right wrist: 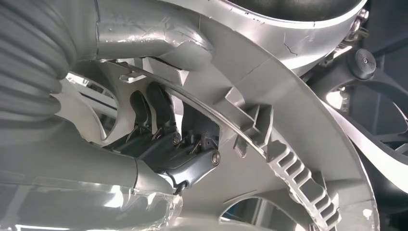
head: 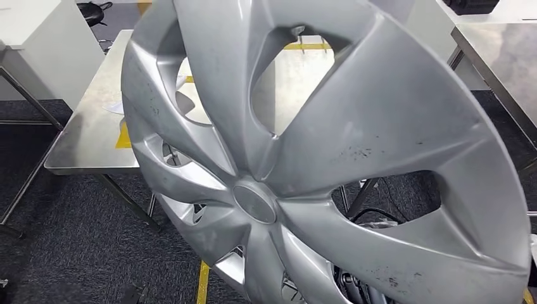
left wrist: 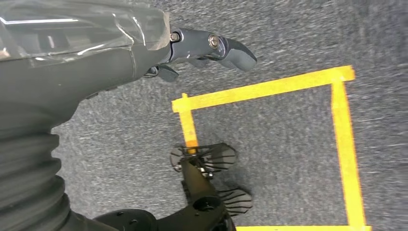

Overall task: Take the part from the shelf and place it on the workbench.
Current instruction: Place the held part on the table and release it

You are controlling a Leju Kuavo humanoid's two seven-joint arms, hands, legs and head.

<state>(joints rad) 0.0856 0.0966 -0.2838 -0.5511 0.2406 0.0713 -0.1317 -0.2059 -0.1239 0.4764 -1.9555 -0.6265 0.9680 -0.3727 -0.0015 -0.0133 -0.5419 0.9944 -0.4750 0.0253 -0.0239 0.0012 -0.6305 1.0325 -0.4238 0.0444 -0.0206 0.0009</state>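
The right hand point(right wrist: 163, 139) grips the silver wheel cover point(head: 316, 164) from behind, its dark fingers point(right wrist: 156, 108) hooked through an opening at the rim. The cover is held up, tilted, close before the head camera, with the steel workbench point(head: 95, 133) behind it. The left hand point(left wrist: 207, 48) hangs over grey carpet marked with yellow tape point(left wrist: 269, 89), fingers curled and holding nothing.
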